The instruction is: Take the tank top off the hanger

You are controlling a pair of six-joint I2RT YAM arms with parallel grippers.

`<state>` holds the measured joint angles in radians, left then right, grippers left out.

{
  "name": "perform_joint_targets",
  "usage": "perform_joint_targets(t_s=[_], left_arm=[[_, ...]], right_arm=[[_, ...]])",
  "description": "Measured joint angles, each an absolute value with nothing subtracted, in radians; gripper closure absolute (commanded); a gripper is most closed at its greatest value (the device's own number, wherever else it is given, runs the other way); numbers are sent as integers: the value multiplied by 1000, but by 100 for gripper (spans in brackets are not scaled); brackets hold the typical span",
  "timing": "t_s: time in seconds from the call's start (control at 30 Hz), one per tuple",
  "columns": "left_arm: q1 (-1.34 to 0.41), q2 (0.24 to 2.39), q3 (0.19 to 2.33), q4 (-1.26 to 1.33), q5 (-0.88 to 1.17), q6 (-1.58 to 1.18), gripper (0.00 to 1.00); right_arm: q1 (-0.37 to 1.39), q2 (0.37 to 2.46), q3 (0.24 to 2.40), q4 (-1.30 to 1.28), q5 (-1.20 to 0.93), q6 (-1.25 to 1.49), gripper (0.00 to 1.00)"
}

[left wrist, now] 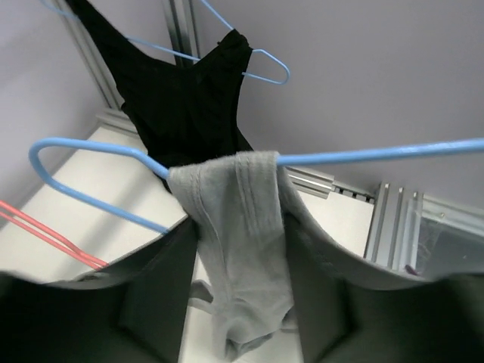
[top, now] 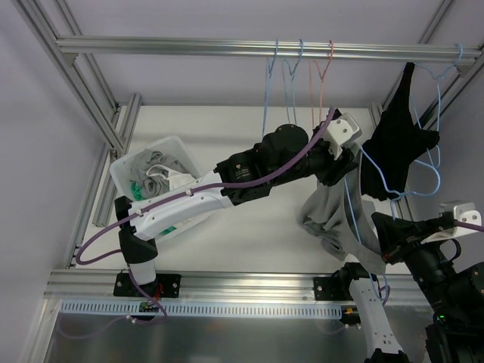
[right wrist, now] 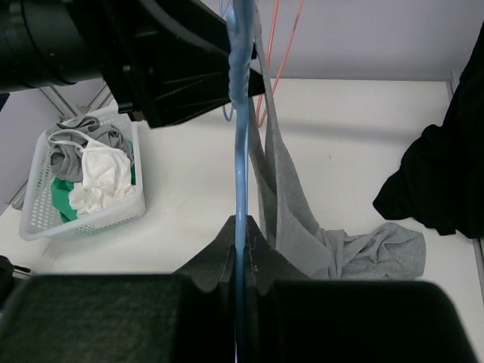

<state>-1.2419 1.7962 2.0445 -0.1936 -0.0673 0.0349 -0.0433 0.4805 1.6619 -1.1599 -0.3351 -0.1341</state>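
Your left gripper (left wrist: 242,231) has a finger on either side of the grey ribbed tank top (left wrist: 246,295), which is draped over the thin blue wire hanger (left wrist: 378,156). You cannot tell whether they pinch it. Your right gripper (right wrist: 240,225) clamps that hanger, and the top's hem pools on the white table (right wrist: 363,128).

Tank top (left wrist: 242,249) grey, hanger (left wrist: 378,154) blue — second garment (left wrist: 181,98) black, basket (right wrist: 83,221) white.

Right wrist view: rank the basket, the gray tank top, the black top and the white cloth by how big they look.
1. Basket, gray tank top and black top: they look about alike, and the black top is cut off at the frame edge, so unranked.
2. White cloth: clearly smallest.
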Motion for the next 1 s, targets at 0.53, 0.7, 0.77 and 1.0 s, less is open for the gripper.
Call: perform_joint_targets(t_s=[0.53, 0.7, 0.77, 1.0], left_arm=[[-1243, 1657, 1869, -147, -308, 22, 100], [-1243, 1518, 1792, -131, -378, -20, 100], [-1245, 1465, 1778, -118, -385, -33, 100], [-1256, 1351, 1749, -72, -435, -37, 100]], right_arm=[[190, 464, 1590, -1158, -356, -283, 100], [308, 429, 1597, -1168, -357, -363, 100], [335, 410, 1600, -1167, -362, -394, 100], [379, 374, 1608, -1182, -460, -492, 100]])
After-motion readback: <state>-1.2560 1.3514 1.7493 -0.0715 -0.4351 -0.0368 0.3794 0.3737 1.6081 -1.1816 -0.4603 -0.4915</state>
